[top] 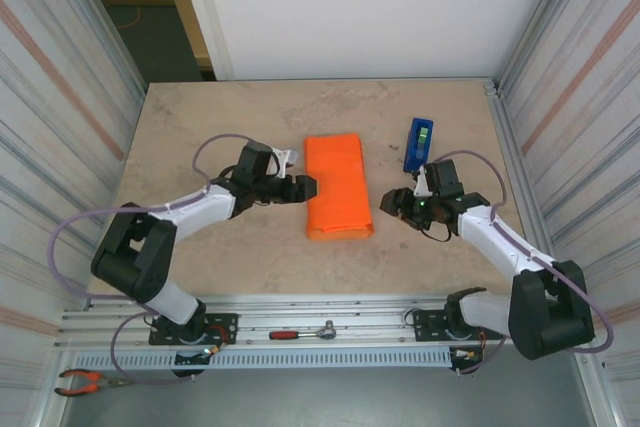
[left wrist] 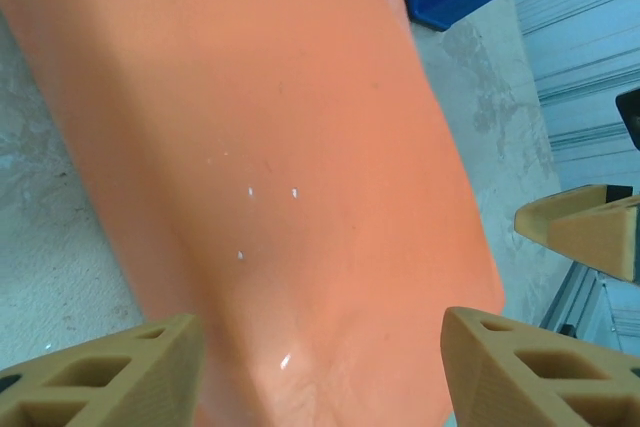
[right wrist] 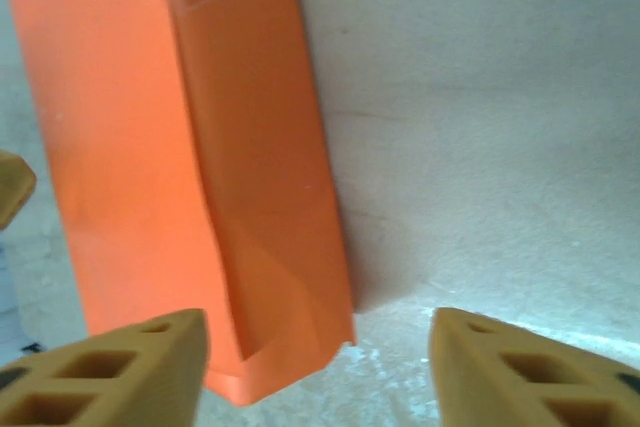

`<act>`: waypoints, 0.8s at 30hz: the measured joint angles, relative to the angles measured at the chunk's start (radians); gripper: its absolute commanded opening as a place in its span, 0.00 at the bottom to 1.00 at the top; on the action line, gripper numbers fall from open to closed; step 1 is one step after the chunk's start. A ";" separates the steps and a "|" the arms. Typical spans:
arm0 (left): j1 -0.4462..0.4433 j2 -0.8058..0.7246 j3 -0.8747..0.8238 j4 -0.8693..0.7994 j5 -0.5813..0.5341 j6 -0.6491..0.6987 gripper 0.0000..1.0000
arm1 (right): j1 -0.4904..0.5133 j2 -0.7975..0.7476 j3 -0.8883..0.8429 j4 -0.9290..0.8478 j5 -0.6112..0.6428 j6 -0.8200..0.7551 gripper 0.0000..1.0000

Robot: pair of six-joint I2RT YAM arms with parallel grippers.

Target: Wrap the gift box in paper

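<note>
Step in hand: judged to be closing the parcel's open ends, as the long sides are already folded over.
Left jaws: parted wide, gripping nothing, tips just at the paper's edge.
Right jaws: parted wide, empty, a little clear of the paper's opposite edge.
Paper: bright orange, folded into a long flat parcel on the worktop, lying between the two sets of jaws.
Gift box: hidden — judged to sit inside the fold.
Near end: creased, one corner tucked in, slightly lifted.
Advice: pin the parcel from above with one set of jaws — sweep the end flap over with the other, creasing firmly without tearing.
Tape dispenser: blue, just beyond the Right jaws.
</note>
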 measured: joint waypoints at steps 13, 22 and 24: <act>-0.122 -0.042 -0.087 -0.029 -0.158 0.034 0.68 | 0.164 0.169 0.099 0.024 0.045 -0.013 0.75; -0.164 0.040 -0.093 -0.028 -0.266 0.063 0.67 | 0.195 0.256 0.081 0.069 0.127 -0.032 0.56; -0.171 0.062 -0.095 -0.028 -0.293 0.067 0.67 | 0.196 0.272 0.071 0.080 0.131 -0.032 0.55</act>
